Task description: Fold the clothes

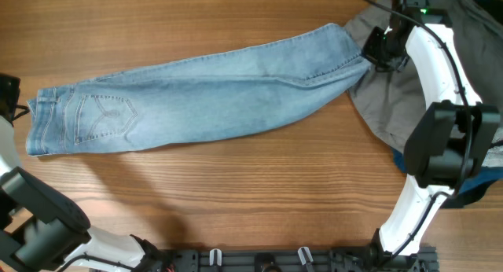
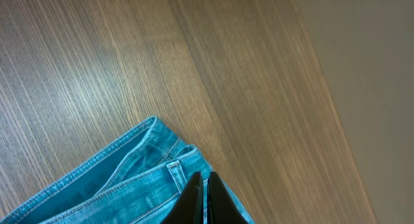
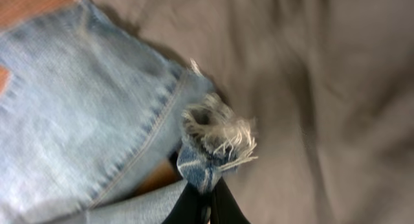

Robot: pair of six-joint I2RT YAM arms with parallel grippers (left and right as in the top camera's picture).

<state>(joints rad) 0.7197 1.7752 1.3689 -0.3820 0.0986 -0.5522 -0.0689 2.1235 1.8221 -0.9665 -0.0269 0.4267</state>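
Note:
The light-blue jeans point(image 1: 196, 91) lie flat across the table, with the waist and a stitched back pocket at the left and the legs running up to the right. My left gripper point(image 2: 202, 180) is shut and empty above the waistband corner point(image 2: 162, 179) at the table's left edge. My right gripper point(image 3: 207, 188) is shut on the frayed hem point(image 3: 217, 136) and holds it bunched above the grey garment point(image 3: 310, 88). In the overhead view the right gripper point(image 1: 376, 50) is at the legs' far end. The grey garment point(image 1: 385, 99) lies at the upper right.
A dark-blue garment point(image 1: 478, 187) shows at the right edge, under the right arm's base. The table's edge, with the floor beyond it, runs close to the waistband in the left wrist view point(image 2: 336, 120). Bare wood point(image 1: 251, 193) lies in front of the jeans.

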